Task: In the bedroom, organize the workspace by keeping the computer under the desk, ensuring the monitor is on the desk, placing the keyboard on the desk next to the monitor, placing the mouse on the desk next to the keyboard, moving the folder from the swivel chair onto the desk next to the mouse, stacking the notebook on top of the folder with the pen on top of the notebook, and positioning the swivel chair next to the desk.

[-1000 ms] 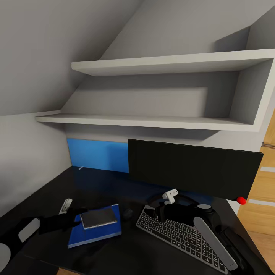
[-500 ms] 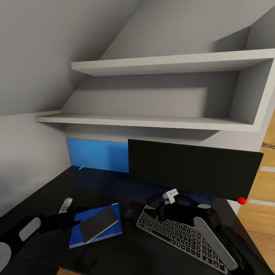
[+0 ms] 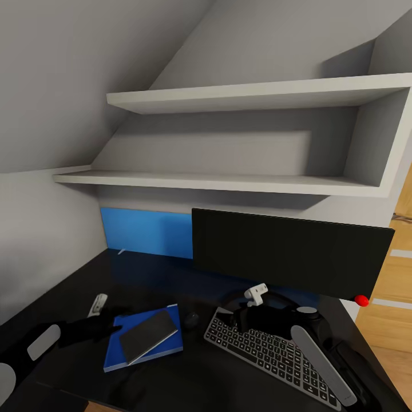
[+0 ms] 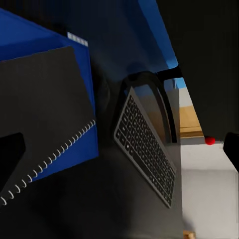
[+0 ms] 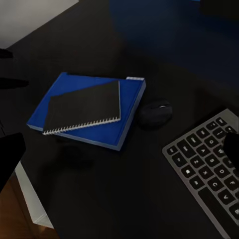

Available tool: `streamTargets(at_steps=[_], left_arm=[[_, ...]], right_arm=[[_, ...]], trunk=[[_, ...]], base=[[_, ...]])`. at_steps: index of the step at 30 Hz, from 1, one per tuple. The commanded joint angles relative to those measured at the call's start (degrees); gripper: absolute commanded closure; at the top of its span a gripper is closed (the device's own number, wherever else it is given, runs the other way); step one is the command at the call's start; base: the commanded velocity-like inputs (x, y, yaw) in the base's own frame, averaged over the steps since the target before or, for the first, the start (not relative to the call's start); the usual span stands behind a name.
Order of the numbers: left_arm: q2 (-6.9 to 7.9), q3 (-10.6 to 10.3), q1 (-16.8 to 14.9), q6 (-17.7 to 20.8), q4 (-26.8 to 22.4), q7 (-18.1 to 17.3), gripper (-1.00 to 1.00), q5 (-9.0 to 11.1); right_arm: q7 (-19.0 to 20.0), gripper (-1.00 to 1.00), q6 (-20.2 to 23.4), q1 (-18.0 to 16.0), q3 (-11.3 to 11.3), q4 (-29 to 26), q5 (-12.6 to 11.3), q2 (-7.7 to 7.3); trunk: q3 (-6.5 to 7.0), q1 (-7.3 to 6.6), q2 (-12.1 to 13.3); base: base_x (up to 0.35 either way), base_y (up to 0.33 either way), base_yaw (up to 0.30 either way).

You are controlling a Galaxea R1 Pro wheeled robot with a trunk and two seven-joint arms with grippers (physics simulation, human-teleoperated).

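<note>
Black tabletop [image 3: 74, 286], near to far: notebook [image 3: 147, 336] stacked on folder [image 3: 143, 343]; mouse [image 3: 191, 319] and keyboard [image 3: 269, 352] beside, monitor [image 3: 289, 254] behind. Pen [image 3: 98, 304] lies left of the folder, not yet stacked; chair still to do, I judge. My left gripper [image 3: 111, 326] is left of the folder, clear of its edge; both jaws' state: open

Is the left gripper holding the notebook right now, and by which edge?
No: the left gripper is open and empty, off to the left of the notebook, which lies on the folder.
</note>
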Motion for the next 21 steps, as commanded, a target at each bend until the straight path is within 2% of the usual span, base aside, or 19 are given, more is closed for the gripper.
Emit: streamTargets(at_steps=[1, 5, 14, 21], left_arm=[[0.07, -0.3, -0.1, 0.2, -0.1, -0.5, -1.00, 0.4], [0.12, -0.2, -0.1, -0.4, -0.2, -3.1, -1.00, 0.4], [0.30, -0.2, 0.5, -2.6, -0.4, -10.0, -1.00, 0.4], [-0.31, -0.4, 0.8, -4.6, -0.5, -11.9, -1.00, 0.5]], right_arm=[[0.3, -1.00, 0.1, 0.0, 0.0, 0.0, 0.3, -0.03], [0.3, -1.00, 0.1, 0.0, -0.2, 0.0, 0.3, -0.01], [0.3, -1.00, -0.1, -0.1, -0.3, 0.0, 0.3, 0.04], [0.2, -1.00, -0.3, -0.6, -0.3, 0.0, 0.3, 0.34]], trunk=[[-0.08, 0.01, -0.1], [-0.08, 0.01, -0.1], [-0.08, 0.01, -0.1], [-0.08, 0.01, -0.1]], base=[[0.000, 0.000, 0.000], [-0.058, 0.000, 0.000], [-0.188, 0.000, 0.000], [-0.049, 0.000, 0.000]])
